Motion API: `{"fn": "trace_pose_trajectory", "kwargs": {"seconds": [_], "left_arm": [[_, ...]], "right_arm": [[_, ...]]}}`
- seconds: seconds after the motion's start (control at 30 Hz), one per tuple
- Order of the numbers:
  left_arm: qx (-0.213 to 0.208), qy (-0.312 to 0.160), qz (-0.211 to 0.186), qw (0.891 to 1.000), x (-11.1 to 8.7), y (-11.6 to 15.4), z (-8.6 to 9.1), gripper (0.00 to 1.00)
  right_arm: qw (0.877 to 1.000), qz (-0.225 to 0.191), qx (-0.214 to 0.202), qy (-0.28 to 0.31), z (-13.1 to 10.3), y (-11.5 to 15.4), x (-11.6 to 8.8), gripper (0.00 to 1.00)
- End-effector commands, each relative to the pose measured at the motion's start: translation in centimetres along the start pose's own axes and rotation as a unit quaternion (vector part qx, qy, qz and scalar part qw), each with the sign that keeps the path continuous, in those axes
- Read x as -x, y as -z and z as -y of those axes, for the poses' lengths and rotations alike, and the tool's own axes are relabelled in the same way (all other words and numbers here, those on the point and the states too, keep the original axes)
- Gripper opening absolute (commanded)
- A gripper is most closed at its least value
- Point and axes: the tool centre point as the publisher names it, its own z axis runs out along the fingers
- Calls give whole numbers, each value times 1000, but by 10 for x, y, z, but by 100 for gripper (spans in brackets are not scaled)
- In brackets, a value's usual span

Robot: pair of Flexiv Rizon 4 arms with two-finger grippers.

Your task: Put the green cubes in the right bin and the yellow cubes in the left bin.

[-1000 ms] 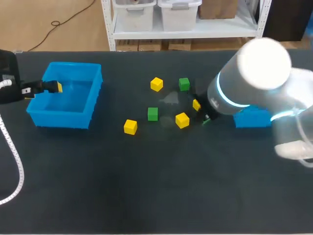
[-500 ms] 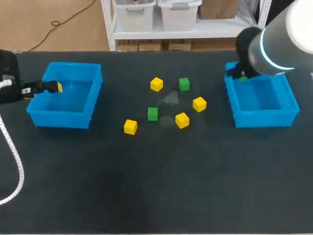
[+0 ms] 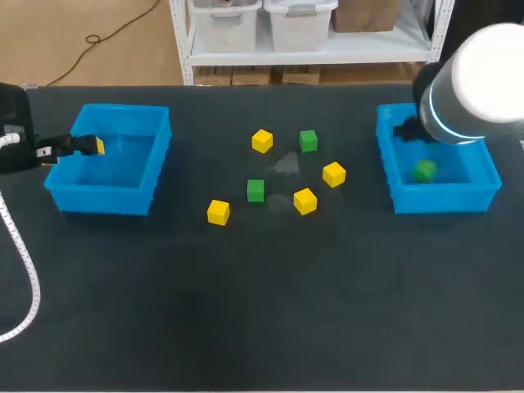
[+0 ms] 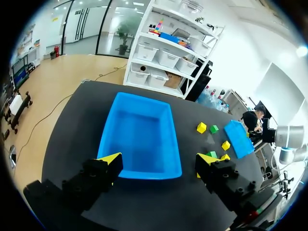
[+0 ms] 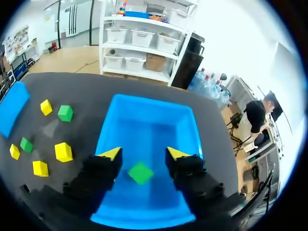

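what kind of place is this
Probably a robotics lab cell: a black table carrying a left bin and a right bin, loose yellow cubes and green cubes for sorting, and a robot arm above.

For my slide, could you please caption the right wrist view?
Right hand, open, over the blue plastic bin holding one small green cube.

A black bench (image 3: 262, 311) with a faint grey smudge (image 3: 286, 166) near its middle; a white cable (image 3: 33, 286) curves along its left edge.
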Motion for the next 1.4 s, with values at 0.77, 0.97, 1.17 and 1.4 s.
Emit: {"fn": "trace_pose_trajectory", "kwargs": {"seconds": [0.77,0.97,1.17,1.4], "left_arm": [[6,1,-1,1000,1,-1,3,100],[6,1,-1,1000,1,-1,3,100],[6,1,-1,1000,1,-1,3,100],[6,1,-1,1000,1,-1,3,100]], "right_arm": [[979,37,149,137,-223,82,-10,100],[983,11,127,133,-269,74,-26,100],[985,-15,115,127,-298,55,-37,100],[982,-52,149,108,-317,43,-36,100]]}}
